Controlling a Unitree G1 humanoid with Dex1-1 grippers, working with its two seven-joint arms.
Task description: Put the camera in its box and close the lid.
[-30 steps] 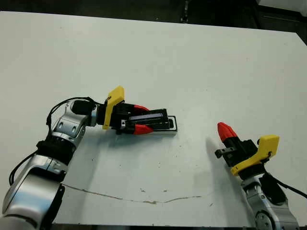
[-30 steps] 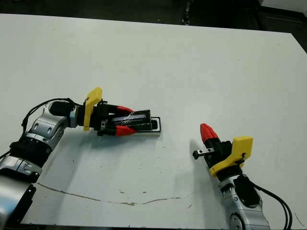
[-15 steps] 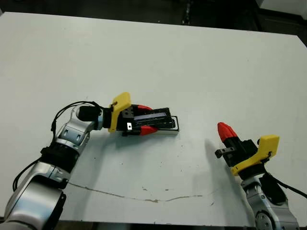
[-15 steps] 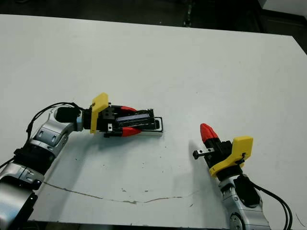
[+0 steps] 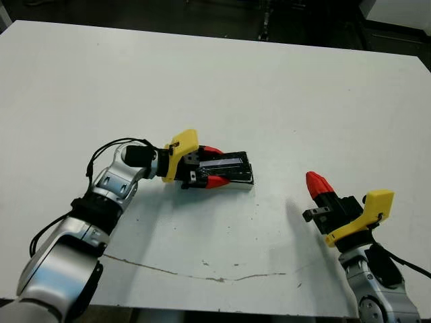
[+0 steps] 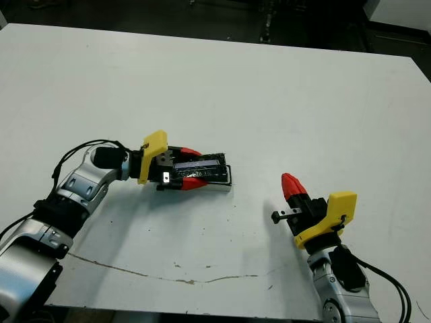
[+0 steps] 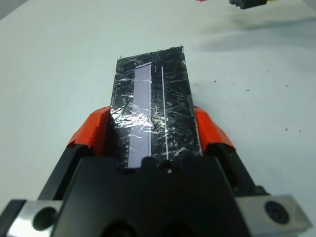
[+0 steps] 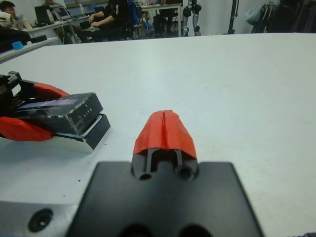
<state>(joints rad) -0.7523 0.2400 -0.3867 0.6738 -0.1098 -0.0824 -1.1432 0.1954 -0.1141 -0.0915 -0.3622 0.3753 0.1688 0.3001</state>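
My left gripper [image 5: 217, 166] is shut on the lid [image 5: 230, 163], a flat black plate with a crinkly glossy skin, held by its long edges between the red fingers [image 7: 212, 136]. The lid [image 7: 150, 106] lies over the box [image 5: 237, 184], left of the table's middle. In the right wrist view the lid [image 8: 61, 112] sits slightly tilted on the box [image 8: 81, 140], whose pale wall shows beneath. The camera is hidden. My right gripper [image 5: 315, 183] is shut and empty near the front right, apart from the box.
The table's front edge [image 5: 202, 311] runs close behind both arms. A thin brown line [image 5: 202, 273] marks the tabletop near that edge. People sit at desks [image 8: 111, 17] beyond the table's far side.
The left gripper has slid the lid further along over the box, so the box's open rim at its far end is now covered. The right arm has stayed put.
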